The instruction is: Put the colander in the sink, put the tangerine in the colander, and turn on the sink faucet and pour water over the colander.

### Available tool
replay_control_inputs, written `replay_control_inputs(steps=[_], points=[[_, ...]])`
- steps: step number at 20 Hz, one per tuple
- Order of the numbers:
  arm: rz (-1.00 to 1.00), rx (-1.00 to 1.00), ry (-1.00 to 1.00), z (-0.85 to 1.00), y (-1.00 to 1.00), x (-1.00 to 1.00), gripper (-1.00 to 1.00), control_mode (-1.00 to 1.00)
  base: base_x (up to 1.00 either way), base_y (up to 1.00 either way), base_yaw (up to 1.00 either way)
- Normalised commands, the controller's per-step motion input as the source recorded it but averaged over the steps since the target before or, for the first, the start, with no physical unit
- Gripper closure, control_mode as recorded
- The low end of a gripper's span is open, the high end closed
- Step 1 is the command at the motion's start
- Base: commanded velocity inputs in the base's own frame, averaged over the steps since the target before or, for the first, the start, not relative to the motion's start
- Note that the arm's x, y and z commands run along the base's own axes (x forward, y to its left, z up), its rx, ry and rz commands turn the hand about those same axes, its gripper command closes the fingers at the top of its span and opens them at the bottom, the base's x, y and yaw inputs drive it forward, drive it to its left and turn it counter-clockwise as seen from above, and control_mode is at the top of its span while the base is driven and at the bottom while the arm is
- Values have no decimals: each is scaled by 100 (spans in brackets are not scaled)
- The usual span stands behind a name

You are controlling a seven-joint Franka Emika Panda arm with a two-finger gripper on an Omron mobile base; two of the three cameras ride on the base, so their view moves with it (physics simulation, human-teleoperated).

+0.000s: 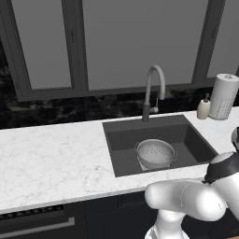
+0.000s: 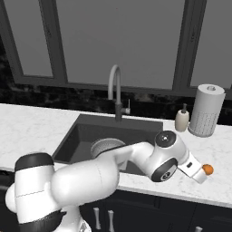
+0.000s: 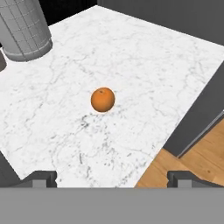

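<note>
The colander (image 1: 156,153) sits inside the sink (image 1: 122,140), near the middle of the basin, upright on the light patch at the bottom. From the right base view it (image 2: 107,146) shows partly behind the arm. The sink faucet (image 1: 152,91) stands at the far edge of the basin, its arched spout reaching out over the basin above the colander's far side.

The tangerine (image 3: 103,99) lies on the white marble desk (image 3: 131,57), right of the sink and well apart from the colander. In the right base view it (image 2: 207,169) peeks out just beyond the end of the arm, near the front edge of the desk.

The hand (image 3: 113,178) hangs above the tangerine, its two dark fingers (image 3: 41,178) spread wide, with the fruit between their lines but farther on; nothing is pinched and nothing touches the fruit. Past the desk's edge a strip of wooden floor (image 3: 192,162) shows.

At the far right of the desk stands a tall white perforated cylinder (image 2: 206,110), and just left of it a small soap dispenser bottle (image 2: 182,119). In the hand view the cylinder (image 3: 25,28) shows at the top left, away from the tangerine.
</note>
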Motion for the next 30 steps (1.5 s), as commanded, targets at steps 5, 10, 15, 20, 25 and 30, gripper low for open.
replay_control_inputs(steps=[5,10,15,20,25,30], points=[[1,0,6,0,-1,19,-100,-100,0,0,0],[0,0,5,0,-8,20,-100,-100,0,0,0],[0,2,6,0,-7,28,-100,-100,0,0,0],[0,6,5,-4,-24,31,-100,-100,0,0,0],[0,7,2,-8,-30,26,-100,-100,0,0,0],[0,8,0,-20,-36,19,-100,-100,0,0,0]])
